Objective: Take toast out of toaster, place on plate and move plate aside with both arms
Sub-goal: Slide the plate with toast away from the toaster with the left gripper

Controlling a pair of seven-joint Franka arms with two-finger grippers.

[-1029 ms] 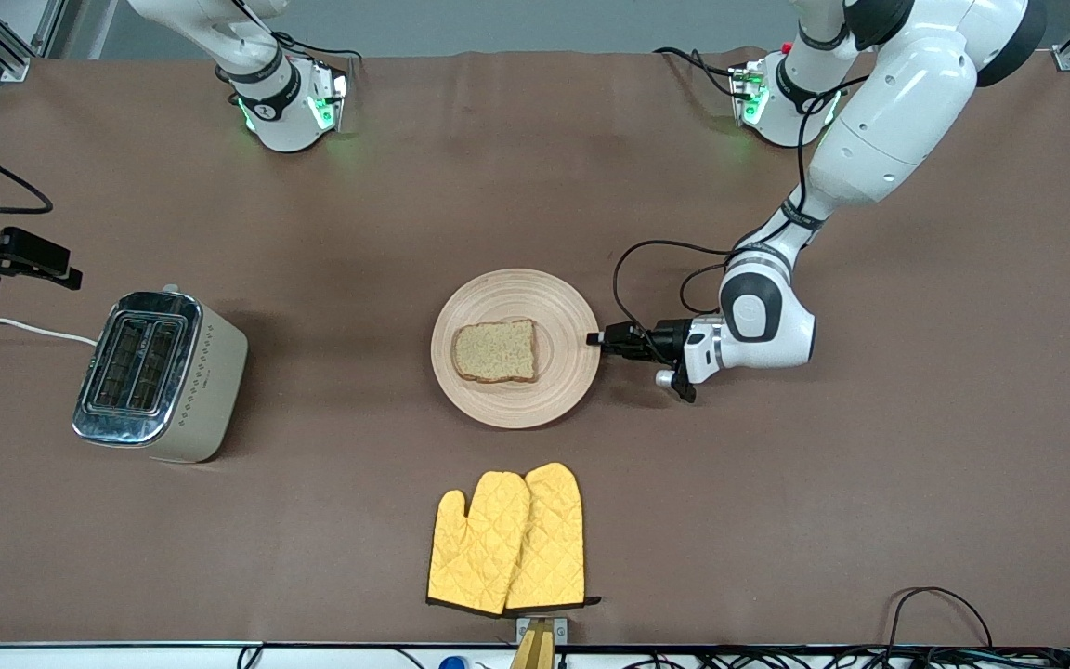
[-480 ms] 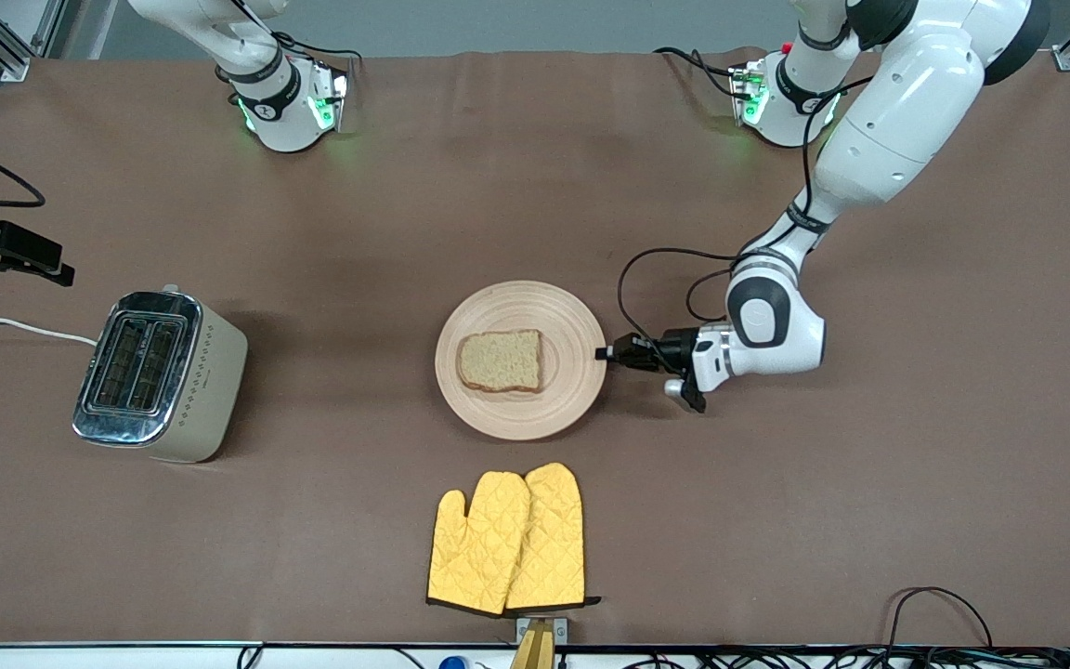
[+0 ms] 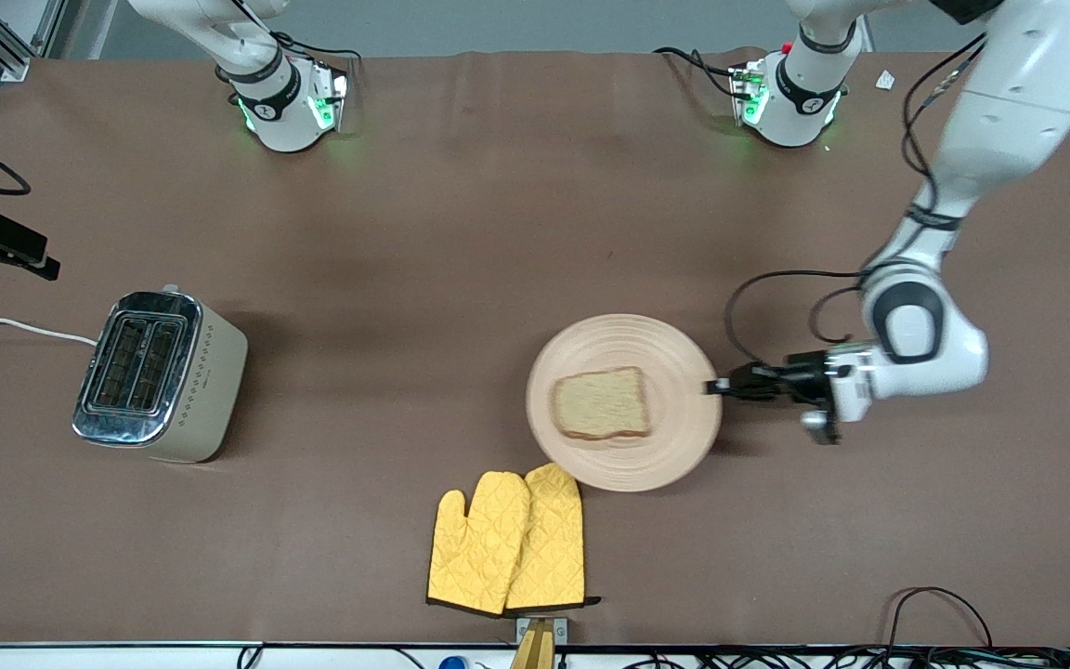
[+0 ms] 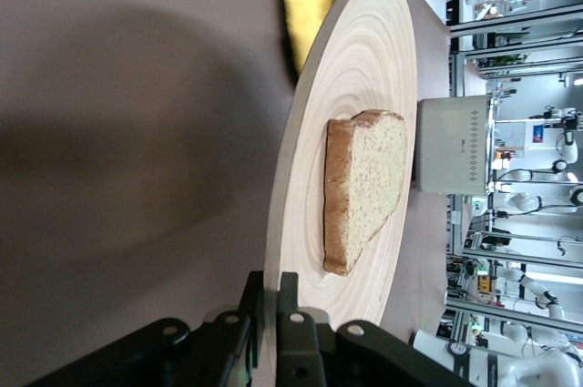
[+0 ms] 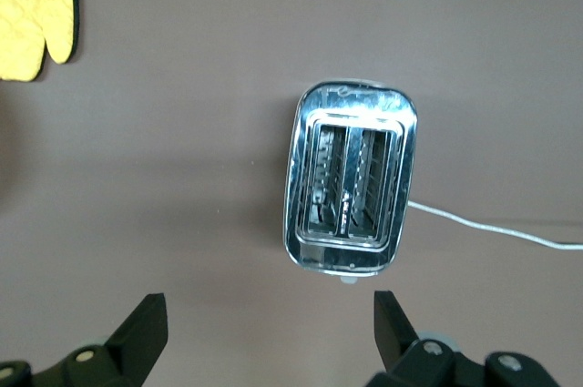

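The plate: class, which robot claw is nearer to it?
Left. The left claw is shut on the rim of the plate; the right claw hangs open above the toaster, well away.

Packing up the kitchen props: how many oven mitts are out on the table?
2: yellow oven mitts lying side by side, overlapping, nearer the front camera than the plate. None seems hidden.

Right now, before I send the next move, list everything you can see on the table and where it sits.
plate: one, light beige, mid-table, its edge over the mitts.
toast: one slice, tan with brown crust, on the plate.
toaster: one, cream and chrome, slots empty, toward the right arm's end.
oven mitts: two, yellow, nearer the front camera than the plate.
left gripper: black, fingers shut on the plate's rim.
right gripper: black, fingers open, above the toaster.
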